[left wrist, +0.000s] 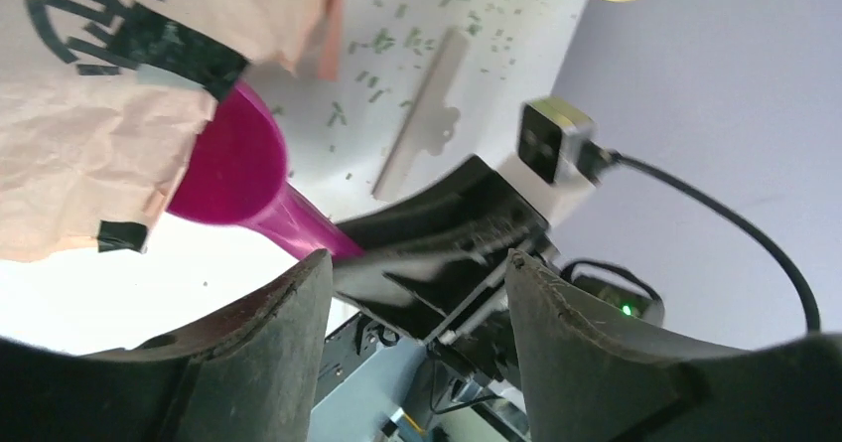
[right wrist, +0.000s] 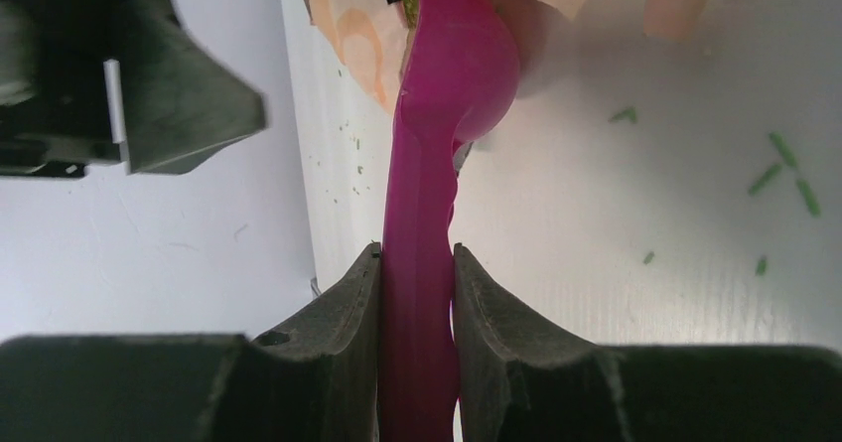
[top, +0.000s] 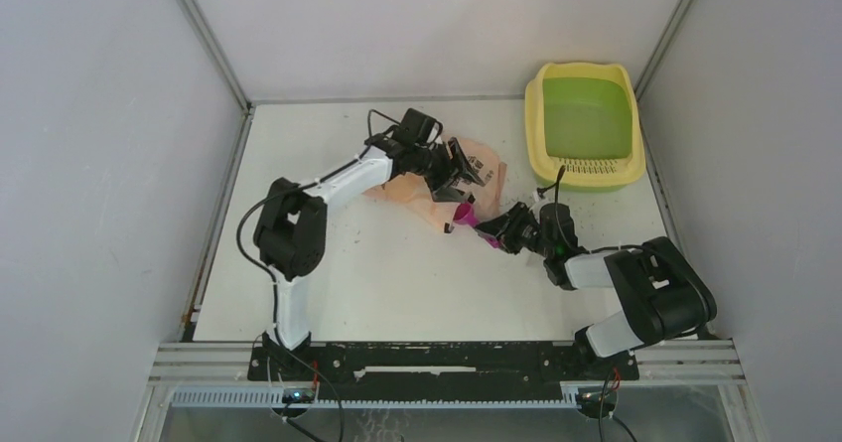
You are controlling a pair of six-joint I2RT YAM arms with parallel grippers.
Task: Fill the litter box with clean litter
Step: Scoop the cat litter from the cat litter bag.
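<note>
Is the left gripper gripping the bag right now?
No: the left gripper is open with nothing between its jaws, and the bag lies clear of them.

Litter box [top: 533, 124] upright at my far-right corner (yellow rim, green basin); litter [right wrist: 784, 151] granules scattered on surface [top: 397, 283].

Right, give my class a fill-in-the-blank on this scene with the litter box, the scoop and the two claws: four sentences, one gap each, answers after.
1. The right claw is shut on the handle of the pink ____.
2. The bowl of the scoop sits at the mouth of the peach printed ____.
3. The green basin of the litter box is ____.
4. The left claw has its jaws ____, gripping nothing.
Answers: scoop; bag; empty; open.
</note>
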